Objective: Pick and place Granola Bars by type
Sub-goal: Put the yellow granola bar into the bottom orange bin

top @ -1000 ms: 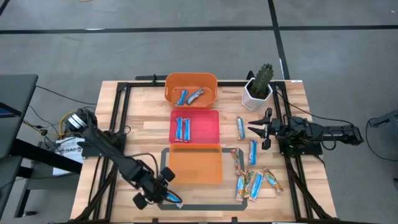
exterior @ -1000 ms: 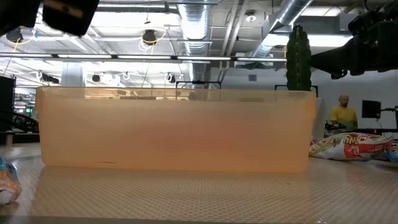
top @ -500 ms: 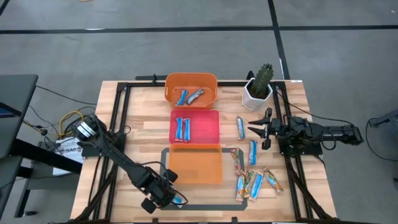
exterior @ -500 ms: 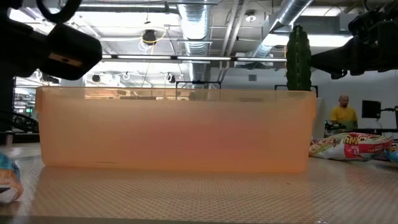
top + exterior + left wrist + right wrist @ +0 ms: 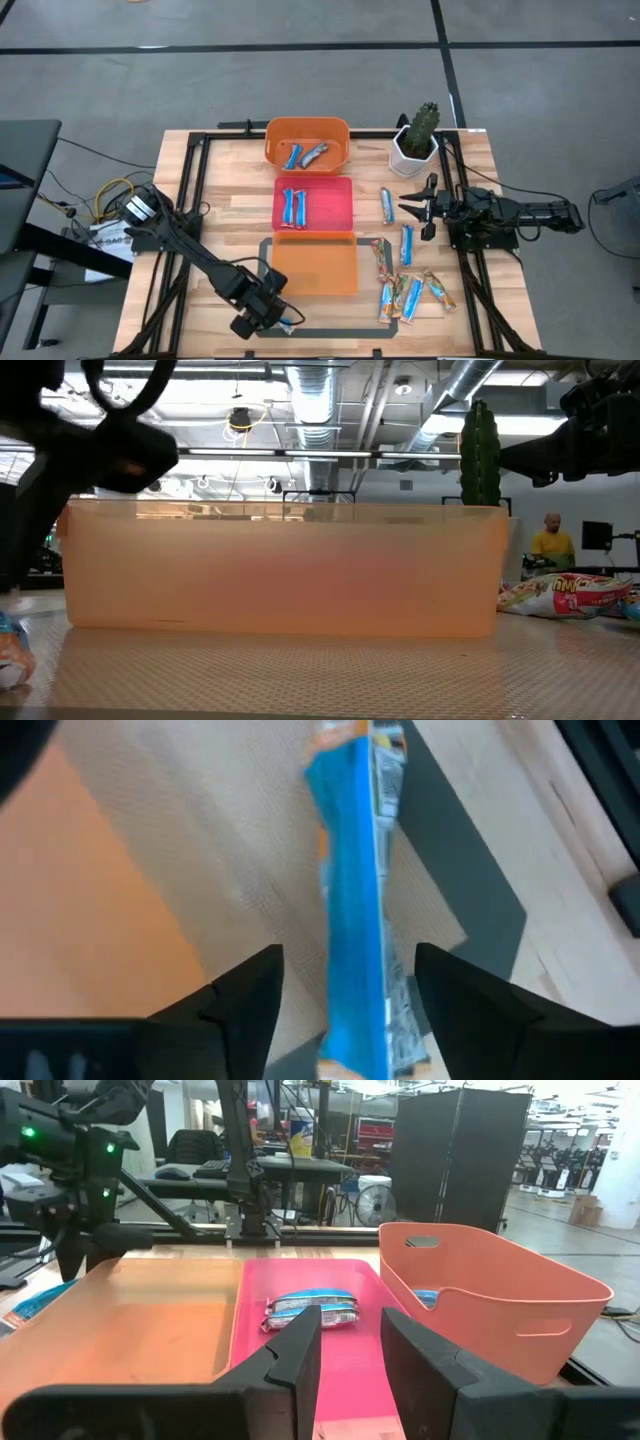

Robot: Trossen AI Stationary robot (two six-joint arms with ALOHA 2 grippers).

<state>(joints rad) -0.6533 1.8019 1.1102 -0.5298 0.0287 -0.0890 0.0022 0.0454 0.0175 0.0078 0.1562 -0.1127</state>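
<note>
The wooden surface carries three trays; the nearest orange tray lies just beside the left pincer. That pincer stands spread astride a blue-and-white bar, seemingly about to pinch; closing comes next. The right pincer waits, fingers slightly apart, beside loose bars.
</note>
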